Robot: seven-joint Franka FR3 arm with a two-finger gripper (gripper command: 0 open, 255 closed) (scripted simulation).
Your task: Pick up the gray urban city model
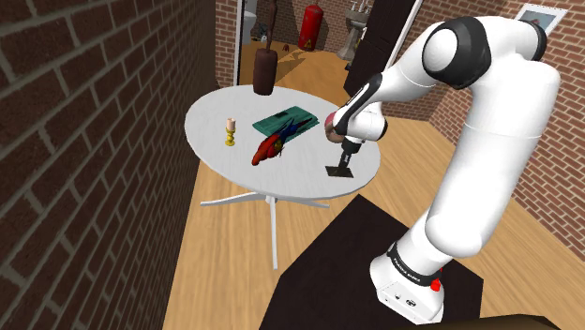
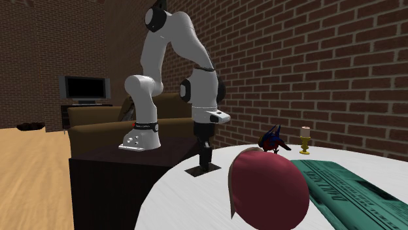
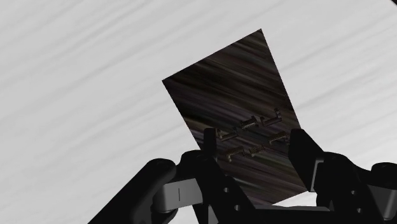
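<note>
The city model point(image 3: 235, 83) is a dark, flat, square plate with a few tiny raised blocks. It lies on the white round table point(image 1: 220, 159) close to the rim nearest the stand. My black gripper point(image 3: 254, 149) points straight down over it, fingers open and standing either side of the raised blocks. I cannot see a finger touching them. In the shoulder view the gripper point(image 1: 341, 159) hovers right on the model point(image 1: 337, 173). The second exterior view has the gripper point(image 2: 204, 160) with its tips reaching down to the plate point(image 2: 200, 171).
A red and blue bird figure point(image 1: 270, 148), a teal flat box point(image 1: 284, 122), a small candle holder point(image 1: 230, 131) and a brown upright object point(image 1: 263, 70) stand farther across the table. A brick wall runs along the shoulder view's left.
</note>
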